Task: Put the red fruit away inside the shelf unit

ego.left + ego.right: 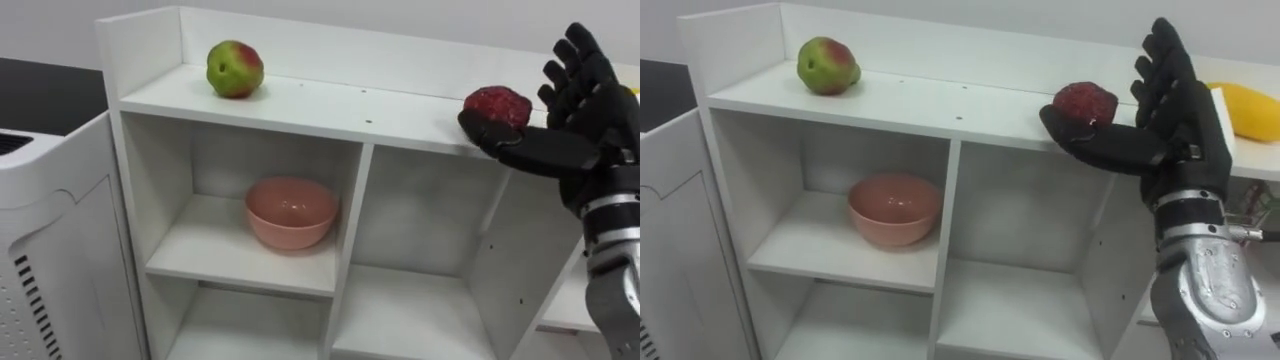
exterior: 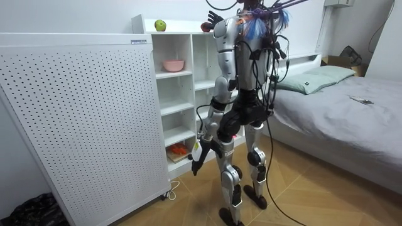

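Red fruit [image 1: 497, 105] near the middle of the closet's top shelf [image 1: 320, 105], cupped loosely by my right hand [image 1: 588, 118]: fingers straight behind it, thumb stretched under its front, no squeeze. It looks bumpy, light and probably soft, so I'd grip its sides gently. Apple [image 1: 235, 69] well apart. Left hand [image 2: 196, 158] hangs low, state unclear.
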Motion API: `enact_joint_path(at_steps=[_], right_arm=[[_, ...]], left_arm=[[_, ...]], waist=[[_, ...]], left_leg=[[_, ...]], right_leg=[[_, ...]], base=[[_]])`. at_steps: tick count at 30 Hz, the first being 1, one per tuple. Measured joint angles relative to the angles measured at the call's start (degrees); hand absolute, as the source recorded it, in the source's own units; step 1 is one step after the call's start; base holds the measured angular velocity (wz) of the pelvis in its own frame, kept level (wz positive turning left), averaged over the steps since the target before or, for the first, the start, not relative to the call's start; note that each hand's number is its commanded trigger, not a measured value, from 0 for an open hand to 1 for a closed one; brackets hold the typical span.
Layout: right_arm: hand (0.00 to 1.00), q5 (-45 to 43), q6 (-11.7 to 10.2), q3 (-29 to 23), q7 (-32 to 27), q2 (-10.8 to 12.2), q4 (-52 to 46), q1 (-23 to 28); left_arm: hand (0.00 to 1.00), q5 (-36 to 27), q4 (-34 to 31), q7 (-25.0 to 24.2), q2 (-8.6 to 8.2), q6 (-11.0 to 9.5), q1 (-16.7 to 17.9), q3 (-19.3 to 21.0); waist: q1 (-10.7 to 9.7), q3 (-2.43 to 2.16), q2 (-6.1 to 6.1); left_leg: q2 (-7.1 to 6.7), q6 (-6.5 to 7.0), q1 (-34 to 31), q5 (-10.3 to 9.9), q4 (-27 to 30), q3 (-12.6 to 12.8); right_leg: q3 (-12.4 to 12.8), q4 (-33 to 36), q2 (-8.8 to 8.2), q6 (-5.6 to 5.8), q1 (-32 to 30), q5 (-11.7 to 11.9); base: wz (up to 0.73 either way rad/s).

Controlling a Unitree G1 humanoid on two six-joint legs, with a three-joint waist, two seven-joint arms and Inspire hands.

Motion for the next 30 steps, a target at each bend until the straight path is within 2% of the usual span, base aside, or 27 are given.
enact_joint_path(at_steps=[4, 7, 12, 13, 14, 15, 17, 19, 23, 26, 30], right_arm=[[0.0, 0.19, 1.04, 0.98, 1.75, -2.1, 1.93, -0.89], [0.0, 0.14, 1.17, 2.12, 2.6, -3.28, 5.08, -2.94], [0.0, 1.28, 2.47, 2.62, 4.53, -4.37, 9.07, -5.9], [0.52, 1.33, 2.54, 2.62, 4.82, -4.61, 9.3, -5.97], [0.72, 1.31, 2.44, 2.61, 5.58, -4.91, 9.99, -6.11], [1.0, 1.32, 2.44, 2.61, 6.02, -5.07, 10.47, -6.28], [1.0, 2.54, 2.51, 2.61, 7.53, -5.86, 13.02, -7.1], [1.0, 2.66, 3.17, 2.6, 8.32, -5.98, 14.28, -7.77], [1.0, 2.92, 4.04, 2.58, 10.08, -6.27, 17.75, -9.48], [1.0, 3.55, 5.06, 2.59, 10.76, -6.76, 19.51, -10.53], [1.0, 5.04, 5.98, 2.56, 10.78, -7.01, 19.93, -11.06]], left_arm=[[0.0, -0.03, -0.1, -0.56, -0.03, 0.24, 0.34, 0.05], [0.0, -0.08, -0.08, -0.67, -0.03, 0.51, 0.48, -0.01], [0.0, -0.13, -0.02, -0.72, -0.01, 1.85, 0.67, -0.05], [0.0, -0.09, -0.05, -1.03, 0.0, 2.3, 0.66, 0.01], [0.0, -0.07, -0.07, -1.46, 0.01, 2.88, 0.6, 0.03], [0.0, -0.05, -0.07, -1.68, 0.02, 3.13, 0.55, 0.03], [0.0, -0.04, -0.08, -2.61, 0.16, 3.81, 0.17, 0.04], [0.0, -0.04, -0.42, -2.84, 0.3, 4.27, 0.08, 0.04], [0.0, -0.06, -1.75, -3.19, 0.64, 5.5, -0.19, 0.02], [0.0, -0.1, -2.06, -3.71, 1.3, 5.76, -0.36, -0.39], [0.0, -0.12, -2.07, -3.71, 1.39, 6.67, -0.34, -0.38]], waist=[[0.2, -0.12, -0.22], [0.45, -0.03, -0.47], [0.69, -0.02, -0.99], [0.72, -0.09, -1.1], [0.73, -0.17, -1.22], [0.73, -0.19, -1.27], [0.74, -0.16, -1.39], [0.67, -0.24, -1.73], [0.58, -0.12, -2.29], [0.43, -0.13, -2.41], [0.43, -0.22, -2.57]], left_leg=[[0.0, -0.01, -0.03, 0.01, 0.22, -0.13], [-0.01, -0.04, 0.02, 0.02, 0.26, -0.31], [0.0, -0.06, -0.12, 0.03, 0.29, -0.68], [-0.01, -0.06, -0.16, 0.03, 0.28, -0.82], [-0.01, -0.06, -0.11, 0.02, 0.29, -0.81], [-0.01, -0.06, -0.05, 0.02, 0.3, -0.71], [-0.01, -0.06, 0.11, 0.03, 0.39, -0.71], [-0.01, -0.06, 0.08, 0.03, 0.44, -0.71], [-0.01, -0.07, 0.04, 0.01, 0.82, -0.92], [0.03, -0.11, -0.03, -0.02, 0.72, -1.24], [0.04, -0.11, -0.14, -0.02, 0.8, -1.27]], right_leg=[[-0.38, 0.09, -0.06, -0.1, 0.11, 0.06], [-0.46, 0.12, -0.04, -0.14, 0.24, 0.09], [-0.46, 0.12, -0.01, -0.2, 0.2, 0.13], [-0.59, 0.12, -0.02, -0.21, 0.19, 0.13], [-0.63, 0.12, -0.01, -0.2, 0.25, 0.13], [-0.64, 0.11, 0.0, -0.2, 0.34, 0.13], [-0.74, 0.05, -0.03, -0.21, 0.58, 0.13], [-0.78, 0.07, -0.04, -0.21, 0.58, 0.13], [-0.9, 0.52, -0.08, -0.28, 0.59, 0.17], [-1.23, 0.96, -0.06, -0.29, 0.58, 0.18], [-1.38, 0.99, -0.06, -0.33, 0.57, 0.2]], base=[[0.02], [0.0], [0.01], [0.04], [0.04], [0.0], [0.0], [0.0], [0.0], [0.05], [0.0]])
